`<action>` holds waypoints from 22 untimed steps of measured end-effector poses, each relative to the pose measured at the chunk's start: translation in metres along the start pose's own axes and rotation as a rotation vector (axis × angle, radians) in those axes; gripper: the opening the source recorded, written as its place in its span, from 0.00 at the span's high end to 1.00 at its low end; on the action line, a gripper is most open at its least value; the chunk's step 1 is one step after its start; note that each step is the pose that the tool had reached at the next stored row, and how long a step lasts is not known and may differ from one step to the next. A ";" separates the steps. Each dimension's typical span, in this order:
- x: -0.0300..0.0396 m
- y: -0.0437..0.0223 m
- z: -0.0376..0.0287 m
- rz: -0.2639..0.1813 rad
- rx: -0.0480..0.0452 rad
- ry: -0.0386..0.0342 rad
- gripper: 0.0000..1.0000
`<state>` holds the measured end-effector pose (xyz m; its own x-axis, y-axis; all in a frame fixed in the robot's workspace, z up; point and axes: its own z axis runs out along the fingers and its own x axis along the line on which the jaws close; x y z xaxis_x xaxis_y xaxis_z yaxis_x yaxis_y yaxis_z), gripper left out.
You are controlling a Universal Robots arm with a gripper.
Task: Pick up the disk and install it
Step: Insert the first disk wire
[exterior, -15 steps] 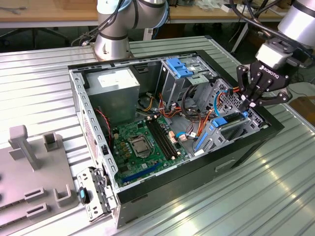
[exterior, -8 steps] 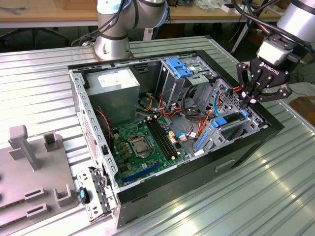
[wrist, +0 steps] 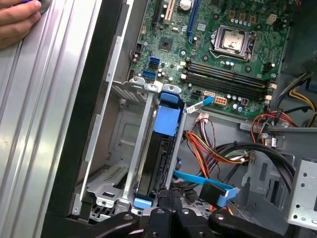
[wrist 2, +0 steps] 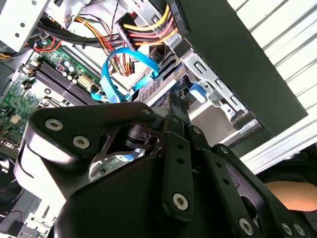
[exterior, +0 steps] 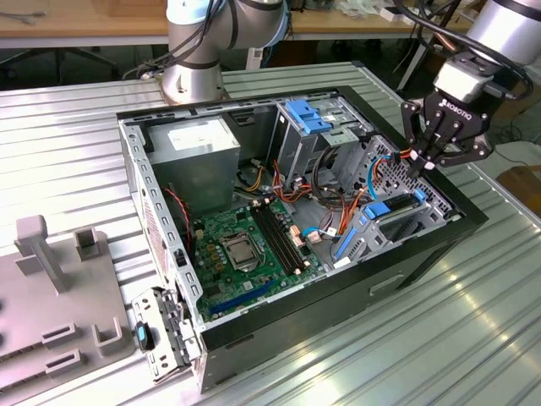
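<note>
The disk stands on edge inside a metal bay at the open computer case's front end, with its blue bracket along one side. My gripper is shut, its fingertips pressed together above the end of the disk nearest the wrist, clear of the bracket. In the exterior view the gripper hangs over that bay at the case's right end. In the second wrist view the closed fingertips point into the bay.
The case lies open with the motherboard, power supply and bundles of orange, yellow and blue cables near the bay. A person's hand rests on the ribbed table outside the case. A grey fixture sits at the exterior view's left.
</note>
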<state>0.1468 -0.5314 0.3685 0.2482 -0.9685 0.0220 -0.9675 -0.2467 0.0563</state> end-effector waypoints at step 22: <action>-0.0199 -0.0136 -0.0007 -0.258 0.0047 0.0200 0.89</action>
<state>0.1551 -0.5088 0.3680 0.4874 -0.8727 0.0273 -0.8724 -0.4854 0.0579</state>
